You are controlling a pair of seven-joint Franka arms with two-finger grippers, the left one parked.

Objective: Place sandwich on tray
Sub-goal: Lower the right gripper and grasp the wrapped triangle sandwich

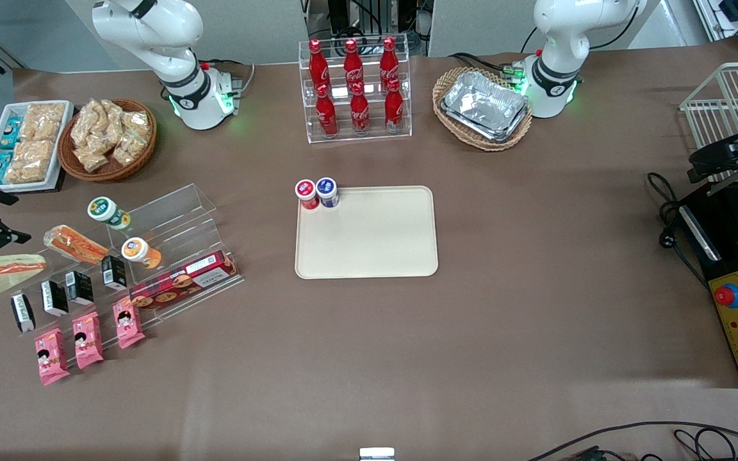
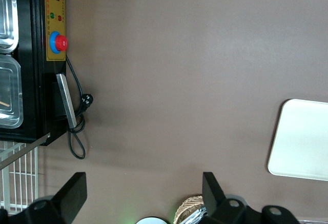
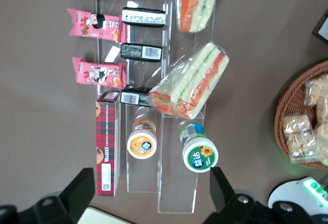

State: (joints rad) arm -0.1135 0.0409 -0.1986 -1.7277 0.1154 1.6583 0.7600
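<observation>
Item one, sandwich point(image 1: 0, 269): I see a clear-wrapped wedge lying on an acrylic rack at the working arm's end, well apart from the tray point(image 1: 375, 243). It lies on the acrylic rack point(image 1: 177, 218), with a wrapped roll point(image 1: 74, 243) just beside it. Item two, tray: cream, flat at mid-table, bare but for two small lidded cups point(image 1: 316, 192) at the corner farther from the front camera. Item three, gripper point(image 3: 151, 178): I note it above the table at the working arm's end, farther from the front camera than the sandwich, fingers point(image 3: 77, 190) spread wide and holding nothing.
</observation>
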